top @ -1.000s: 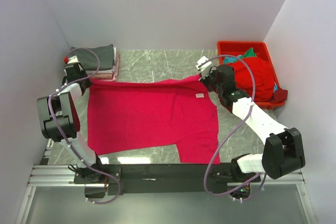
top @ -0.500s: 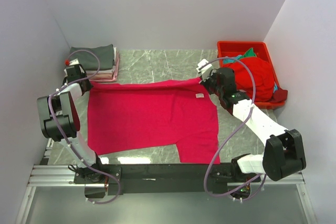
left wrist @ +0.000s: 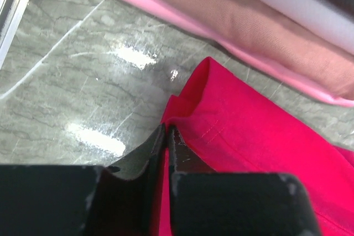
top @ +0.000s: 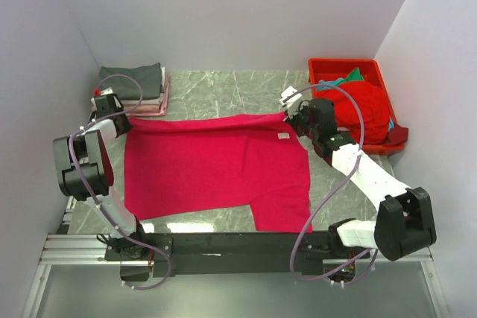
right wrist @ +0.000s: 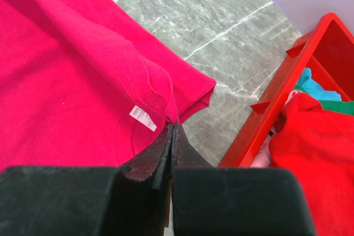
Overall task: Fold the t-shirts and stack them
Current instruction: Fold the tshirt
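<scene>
Crimson-pink t-shirt point(top: 216, 165): lies spread flat in the middle of the marble-patterned table point(top: 223, 91), its far edge running from about 10 o'clock to 1 o'clock, with one sleeve reaching toward 5 o'clock.
Folded stack point(top: 138, 87): sits at 10 o'clock in the far-left corner, just beyond the spread shirt's corner. A dark grey shirt is on top, with white and pale pink layers beneath.
Left gripper point(left wrist: 167, 136): sits low at the shirt's 10 o'clock corner, beside the stack. Its jaws stand a thin slit apart with the crimson hem in the slit. Whether they press the cloth cannot be told.
Neck tag point(right wrist: 143, 118): small and white, on the shirt toward 1 o'clock, just beside the right fingertips.
Right gripper point(right wrist: 172, 131): at the shirt's 1 o'clock corner. Its jaws are closed tight on a raised fold of the crimson cloth next to the tag.
Red bin point(top: 343, 65): stands at 2 o'clock against the right wall, apart from the spread shirt.
Red shirt point(top: 365, 109): heaped in the bin, spilling over its near rim.
Teal-green shirt point(top: 350, 77): shows behind the red heap, toward the bin's far end.
</scene>
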